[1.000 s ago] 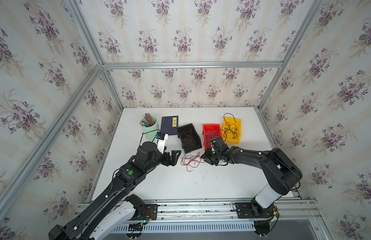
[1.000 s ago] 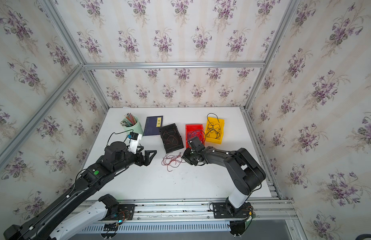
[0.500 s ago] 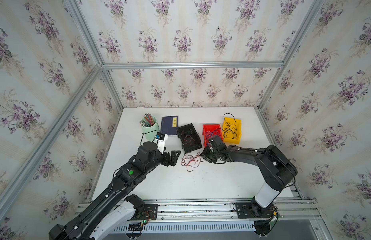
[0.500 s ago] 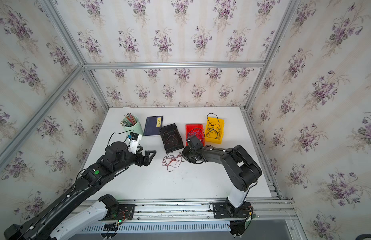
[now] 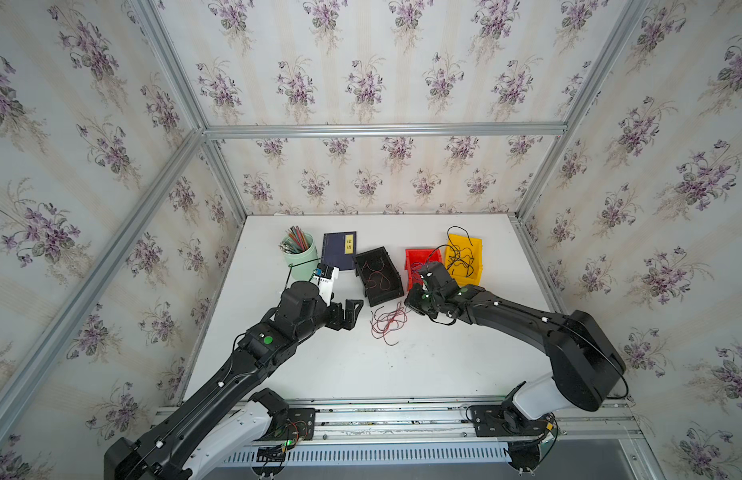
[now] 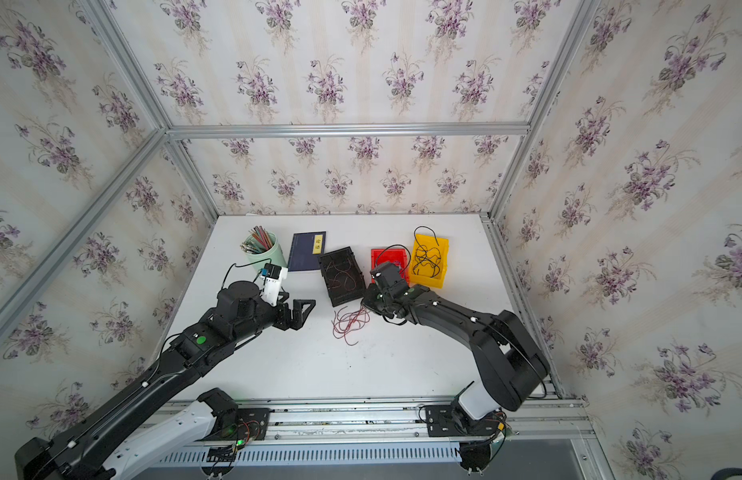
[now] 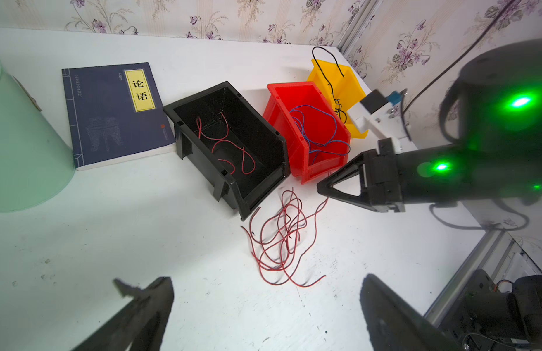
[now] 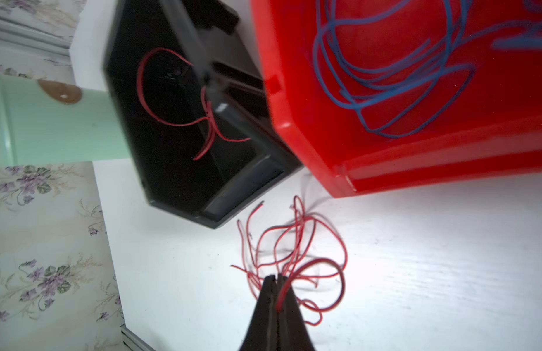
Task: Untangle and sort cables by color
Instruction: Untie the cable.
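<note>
A tangle of red cables (image 5: 386,323) (image 7: 280,240) lies on the white table in front of the bins. My right gripper (image 8: 276,278) (image 5: 411,302) is shut on one red cable strand at the tangle's right edge. My left gripper (image 7: 266,282) (image 5: 354,314) hovers open just left of the tangle, holding nothing. The black bin (image 7: 257,112) holds red cables (image 7: 230,146). Blue cables (image 7: 318,127) lie in the red bin (image 7: 297,158). Black cables (image 5: 461,253) spill over the yellow bin (image 7: 351,82).
A green cup of pencils (image 5: 299,254) and a dark blue book (image 5: 338,251) stand at the back left, beside the black bin. Flowered walls close off the table on three sides. An aluminium rail (image 5: 402,415) runs along the front edge.
My right gripper has closed its jaws onto a red strand at the tangle's edge and edged slightly towards the bins. The left arm has stayed still and open.
</note>
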`<state>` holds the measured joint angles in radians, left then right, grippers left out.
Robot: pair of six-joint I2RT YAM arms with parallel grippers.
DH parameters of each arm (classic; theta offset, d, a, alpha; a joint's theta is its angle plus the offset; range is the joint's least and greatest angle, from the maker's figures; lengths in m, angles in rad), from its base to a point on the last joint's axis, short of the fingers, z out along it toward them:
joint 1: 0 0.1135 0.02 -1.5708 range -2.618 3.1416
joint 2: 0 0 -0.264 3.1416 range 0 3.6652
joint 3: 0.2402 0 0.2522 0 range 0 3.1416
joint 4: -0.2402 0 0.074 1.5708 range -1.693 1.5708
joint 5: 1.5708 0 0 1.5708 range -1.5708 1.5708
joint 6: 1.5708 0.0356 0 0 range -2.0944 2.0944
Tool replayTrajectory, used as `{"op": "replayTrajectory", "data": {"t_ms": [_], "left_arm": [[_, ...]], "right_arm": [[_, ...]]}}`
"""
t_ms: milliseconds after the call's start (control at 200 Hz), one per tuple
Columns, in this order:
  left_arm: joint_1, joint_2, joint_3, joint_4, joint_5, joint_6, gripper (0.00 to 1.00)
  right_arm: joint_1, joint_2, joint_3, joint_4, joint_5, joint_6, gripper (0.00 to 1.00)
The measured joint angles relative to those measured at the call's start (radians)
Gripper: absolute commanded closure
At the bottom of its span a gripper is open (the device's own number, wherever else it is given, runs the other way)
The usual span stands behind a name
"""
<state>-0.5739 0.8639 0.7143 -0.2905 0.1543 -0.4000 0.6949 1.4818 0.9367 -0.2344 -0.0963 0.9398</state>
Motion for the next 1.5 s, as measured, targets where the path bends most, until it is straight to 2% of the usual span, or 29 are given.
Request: {"op": "replayTrajectory", "data": {"t_ms": [195, 365, 664, 899, 1244, 1349, 1499], "left_arm": [[0.000, 0.016, 0.010, 0.045, 0.043, 0.009, 0.01], [0.000, 0.014, 0.012, 0.114, 0.098, 0.027, 0.01], [-0.016, 0.082, 0.078, 0.280, 0.213, 0.042, 0.01], [-0.056, 0.168, 0.155, 0.355, 0.249, 0.079, 0.01], [-0.096, 0.318, 0.282, 0.364, 0.172, 0.140, 0.00], [-0.102, 0.362, 0.319, 0.351, 0.127, 0.150, 0.08], [-0.106, 0.433, 0.356, 0.328, 0.077, 0.157, 0.10]], "right_arm": [[0.047, -0.162, 0.119, -0.116, 0.089, -0.095, 1.00], [0.066, -0.236, 0.247, -0.127, 0.109, -0.191, 1.00], [0.071, -0.281, 0.367, -0.064, 0.036, -0.299, 1.00], [0.071, -0.296, 0.398, 0.003, -0.043, -0.335, 1.00], [0.072, -0.296, 0.396, 0.011, -0.103, -0.335, 1.00], [0.072, -0.299, 0.396, 0.011, -0.115, -0.328, 1.00], [0.071, -0.309, 0.401, 0.011, -0.124, -0.314, 1.00]]}}
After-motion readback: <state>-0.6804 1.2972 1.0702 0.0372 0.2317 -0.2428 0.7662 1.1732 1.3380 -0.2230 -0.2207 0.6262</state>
